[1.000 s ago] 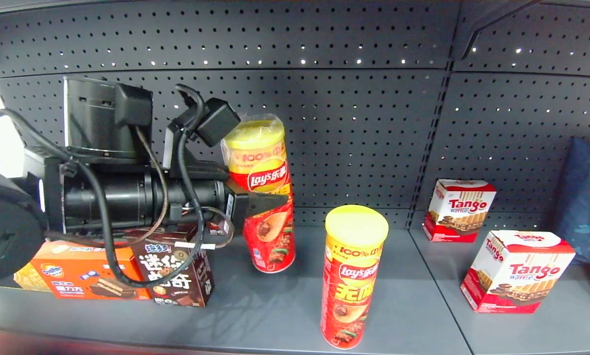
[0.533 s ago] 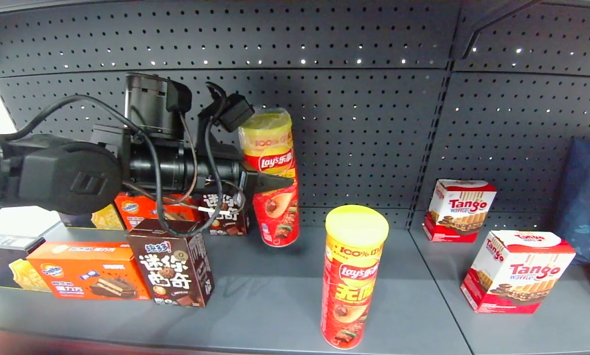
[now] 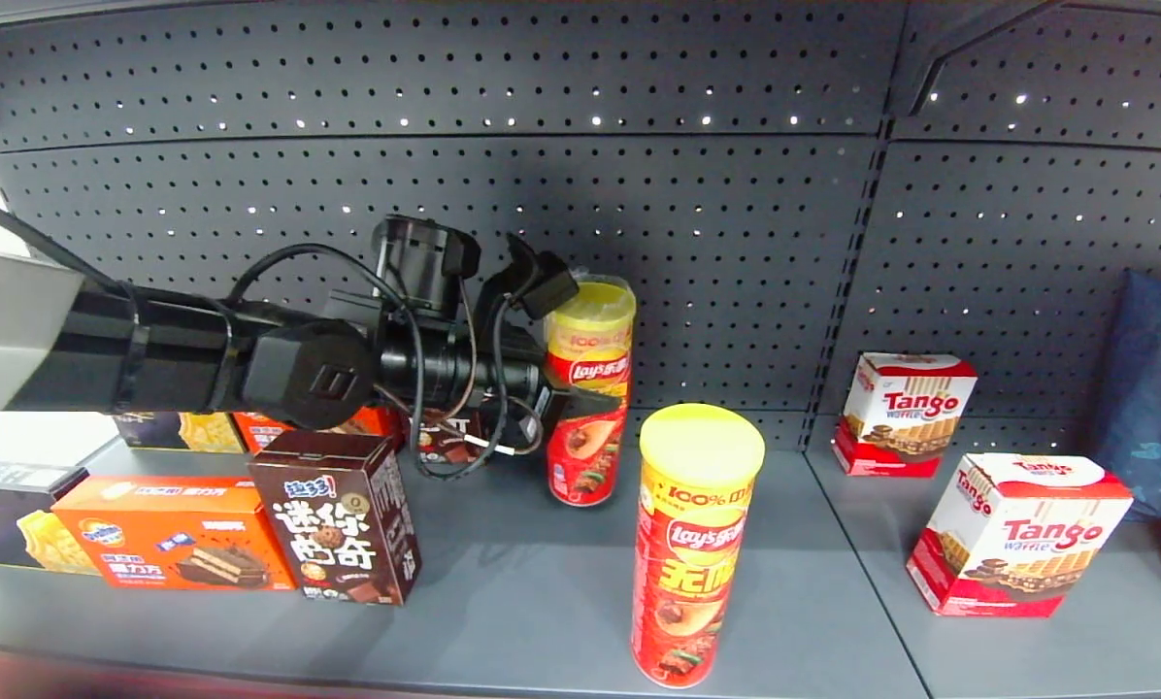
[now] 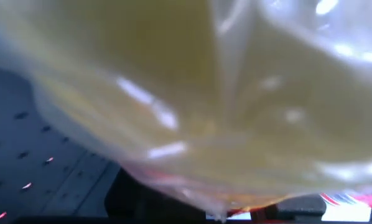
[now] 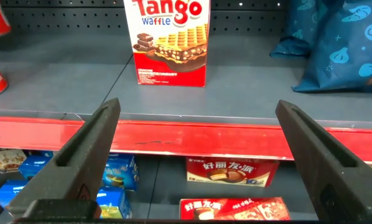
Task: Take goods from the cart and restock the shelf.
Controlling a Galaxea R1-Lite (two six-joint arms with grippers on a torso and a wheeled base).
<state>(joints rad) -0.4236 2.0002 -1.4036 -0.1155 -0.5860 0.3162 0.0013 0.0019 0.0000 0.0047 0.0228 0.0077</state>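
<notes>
Head view, count of goods on the shelf point(image 3: 542, 602).
- Chip cans: 2. The held can point(image 3: 580, 456) is at the back, near the pegboard point(image 3: 736, 243). The front can point(image 3: 697, 544) stands upright and free near the shelf's front edge, to the right of the held can and apart from it.
- Wafer boxes: 2, both in the right section: rear wafer box point(image 3: 903, 413) and front wafer box point(image 3: 1017, 534).
- Dark brown boxes: 2. These are the front brown box point(image 3: 338, 515) and the rear brown box point(image 3: 445, 439), which is partly hidden behind the arm.
- Orange boxes: 2: front orange box point(image 3: 173, 544) and rear orange box point(image 3: 265, 429).
- Black-and-yellow boxes: 2, far left: front dark box point(image 3: 3, 524) and rear dark box point(image 3: 168, 429).
- Blue bags point(image 3: 1148, 388), far right; number unclear.

Left gripper point(image 3: 590, 400): clamped on the held can at about mid-height, coming in from the can's left. The can is roughly upright. Its base sits at shelf level, but I cannot tell whether it bears on the shelf. In the left wrist view the can's yellow lid end is close against the lens.

Right gripper point(image 5: 204, 162): fingers spread wide, with nothing between them and touching nothing. It sits before the shelf's red front edge point(image 5: 192, 134), with the front wafer box beyond.
</notes>
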